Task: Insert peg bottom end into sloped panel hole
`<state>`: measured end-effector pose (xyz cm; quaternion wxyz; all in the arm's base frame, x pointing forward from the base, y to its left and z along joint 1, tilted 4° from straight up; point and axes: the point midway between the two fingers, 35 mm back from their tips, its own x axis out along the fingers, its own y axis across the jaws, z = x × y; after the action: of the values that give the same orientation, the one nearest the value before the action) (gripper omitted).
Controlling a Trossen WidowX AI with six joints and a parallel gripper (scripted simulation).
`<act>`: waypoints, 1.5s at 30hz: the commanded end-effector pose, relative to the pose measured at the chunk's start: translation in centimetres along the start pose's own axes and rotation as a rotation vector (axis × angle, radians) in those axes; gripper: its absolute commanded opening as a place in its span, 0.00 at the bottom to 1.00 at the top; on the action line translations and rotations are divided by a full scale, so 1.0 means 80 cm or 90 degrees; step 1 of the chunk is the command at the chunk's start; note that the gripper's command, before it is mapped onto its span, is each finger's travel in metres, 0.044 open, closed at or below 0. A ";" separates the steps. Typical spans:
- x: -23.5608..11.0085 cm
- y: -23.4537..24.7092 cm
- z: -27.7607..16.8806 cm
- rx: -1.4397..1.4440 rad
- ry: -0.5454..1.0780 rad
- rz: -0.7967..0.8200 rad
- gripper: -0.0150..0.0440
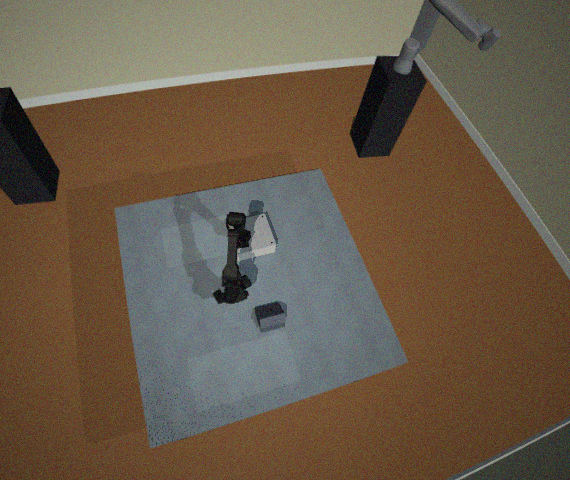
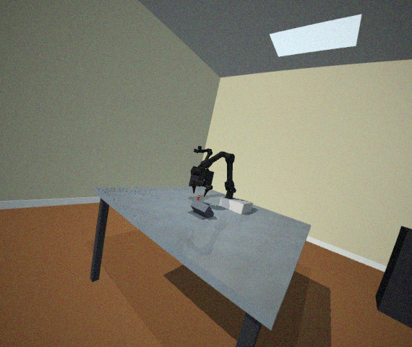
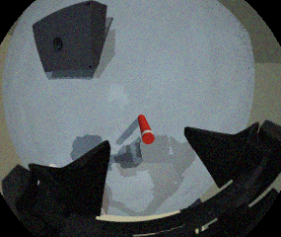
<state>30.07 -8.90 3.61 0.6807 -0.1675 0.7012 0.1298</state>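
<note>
A small red peg (image 3: 146, 129) (image 2: 197, 198) stands on the grey table (image 1: 326, 335) (image 2: 235, 254) (image 3: 179, 46). My gripper (image 3: 148, 137) (image 2: 199, 191) (image 1: 231, 295) is open and empty, and it hangs just above the peg, pointing down. In the wrist view the peg shows between the two spread fingers. In the top view the gripper hides the peg. The dark sloped panel (image 1: 271, 315) (image 2: 202, 210) (image 3: 71, 39) sits a short way beyond the peg, with its one hole (image 3: 57, 43) in the face.
The arm rises from a white base block (image 1: 264, 235) (image 2: 238, 205) on the table. Dark pedestals (image 1: 386, 108) (image 1: 8, 144) (image 2: 408, 276) stand on the floor away from the table. One of them carries a grey arm (image 1: 450, 20).
</note>
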 end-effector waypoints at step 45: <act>0.050 0.001 -0.002 0.000 0.001 0.000 0.25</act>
<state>29.83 -9.15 -0.43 0.6799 -0.1673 0.7020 0.1302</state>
